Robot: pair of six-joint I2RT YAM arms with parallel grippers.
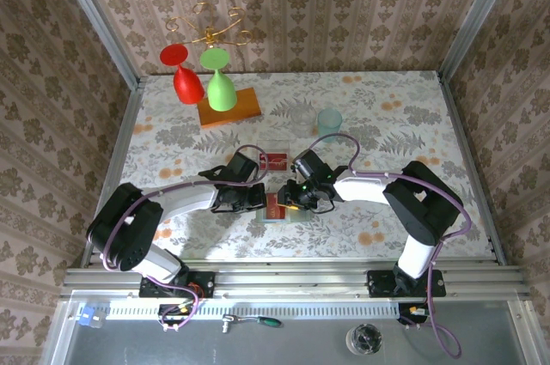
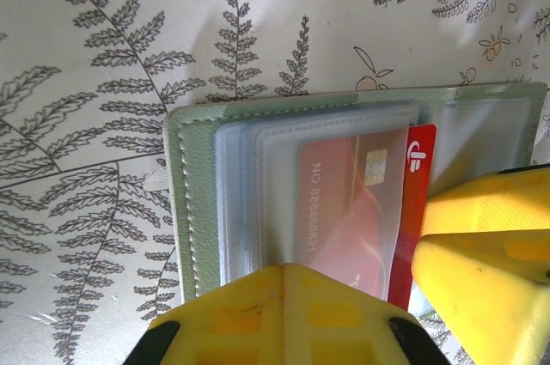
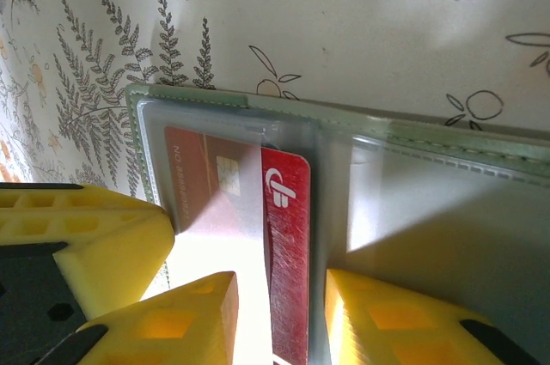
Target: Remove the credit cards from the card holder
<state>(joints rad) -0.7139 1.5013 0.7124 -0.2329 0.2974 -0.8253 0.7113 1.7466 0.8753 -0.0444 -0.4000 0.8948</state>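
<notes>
Card holder [image 2: 193, 202] open on fern-print tabletop [image 1: 387, 107], damask-papered walls [image 1: 344, 4]; left gripper [image 2: 284, 283] fingers together over its sleeves; right gripper [image 3: 282, 301] fingers apart, straddling red credit card [image 3: 288, 210].

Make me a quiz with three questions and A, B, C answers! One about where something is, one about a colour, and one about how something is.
1. Where does the card holder lie? A on the table; B on an orange board; C inside a cup.
2. What colour is the card poking out of its clear pocket? A blue; B green; C red.
3. How is the card holder? A folded shut; B open flat; C standing on edge.
Answers: 1 A, patterned table surrounds it. 2 C, its bare strip is red. 3 B, its clear pockets face up.
</notes>
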